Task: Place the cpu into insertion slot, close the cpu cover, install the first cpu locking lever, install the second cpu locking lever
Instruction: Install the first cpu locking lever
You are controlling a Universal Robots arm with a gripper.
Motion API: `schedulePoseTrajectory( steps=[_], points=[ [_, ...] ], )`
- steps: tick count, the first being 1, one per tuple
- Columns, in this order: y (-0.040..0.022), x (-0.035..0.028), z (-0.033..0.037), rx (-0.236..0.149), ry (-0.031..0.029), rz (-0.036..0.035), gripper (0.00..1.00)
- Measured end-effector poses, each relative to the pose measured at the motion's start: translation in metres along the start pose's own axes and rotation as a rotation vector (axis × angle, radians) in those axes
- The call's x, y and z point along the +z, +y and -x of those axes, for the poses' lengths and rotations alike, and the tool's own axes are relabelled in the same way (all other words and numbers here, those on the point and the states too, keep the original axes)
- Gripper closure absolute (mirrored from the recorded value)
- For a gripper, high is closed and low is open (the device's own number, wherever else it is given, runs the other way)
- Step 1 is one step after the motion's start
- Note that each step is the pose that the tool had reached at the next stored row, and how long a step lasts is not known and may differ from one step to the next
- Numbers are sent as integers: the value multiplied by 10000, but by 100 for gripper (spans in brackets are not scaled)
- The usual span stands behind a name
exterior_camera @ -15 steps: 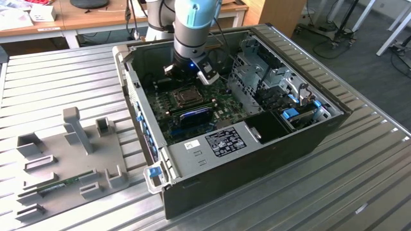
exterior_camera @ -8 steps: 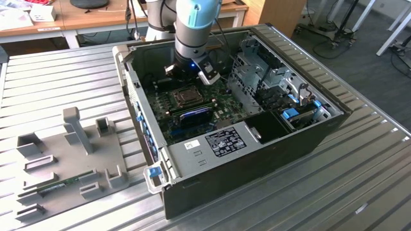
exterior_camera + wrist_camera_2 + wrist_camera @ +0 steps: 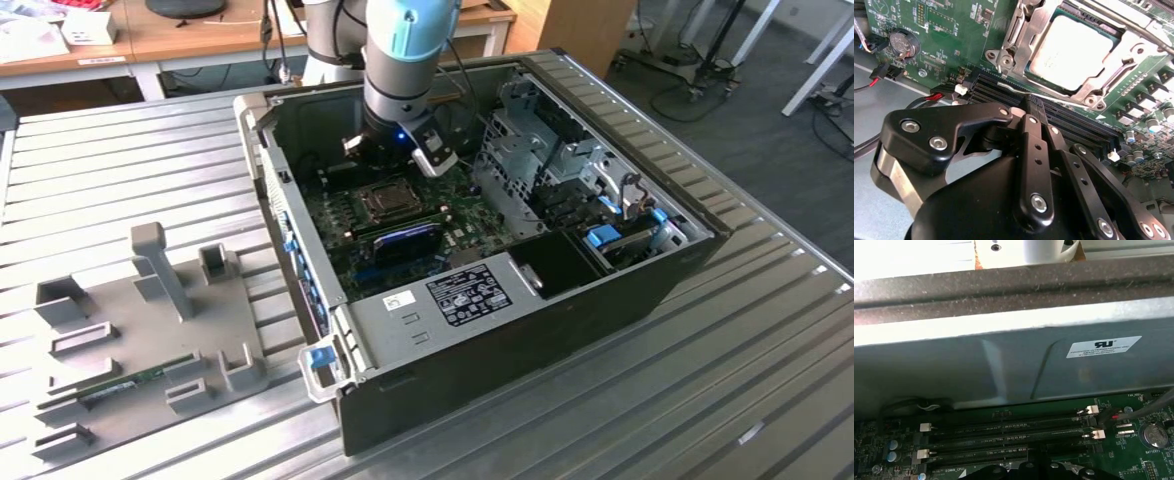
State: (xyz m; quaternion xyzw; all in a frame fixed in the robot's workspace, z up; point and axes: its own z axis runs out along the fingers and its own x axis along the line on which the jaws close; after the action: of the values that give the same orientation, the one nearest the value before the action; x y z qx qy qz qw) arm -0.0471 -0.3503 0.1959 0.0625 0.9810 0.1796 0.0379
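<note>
gripper (image 3: 1030,106) pinched closed on nothing, first wrist view has memory slots (image 3: 1004,432), second wrist view has cpu (image 3: 1071,52) seated under lowered cpu cover (image 3: 1015,42), exterior view puts insertion slot (image 3: 387,201) just beside gripper

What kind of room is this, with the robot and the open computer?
Probably a robotics lab or workshop. A robot arm reaches into an opened computer case that sits on a ribbed metal table, and wooden desks stand behind it.
</note>
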Motion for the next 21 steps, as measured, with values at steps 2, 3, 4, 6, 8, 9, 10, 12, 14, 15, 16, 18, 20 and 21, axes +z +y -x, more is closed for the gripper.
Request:
schedulePoseTrajectory(
  steps=[2,3,4,6,8,9,10,12,14,15,16,18,20,21],
  points=[
    [0,1,0,0,0,0,90],
    [-1,4,0,0,-1,2,90],
    [-3,9,0,-1,-2,4,90],
    [-8,21,-1,0,0,0,90],
    [-12,32,-2,-1,0,-2,90],
    [-14,34,-2,-1,0,-4,90],
    [-14,35,-2,-1,1,-5,90],
    [-14,36,-2,-1,1,-6,90],
    [-16,38,-2,-1,-1,-2,90],
    [-17,42,-2,0,-2,1,90],
    [-20,49,-3,1,-2,0,90],
    [-25,59,-3,-1,0,-3,90],
    [-28,66,-4,0,1,-6,90],
    [-29,70,-4,-1,0,-5,90]
  ],
)
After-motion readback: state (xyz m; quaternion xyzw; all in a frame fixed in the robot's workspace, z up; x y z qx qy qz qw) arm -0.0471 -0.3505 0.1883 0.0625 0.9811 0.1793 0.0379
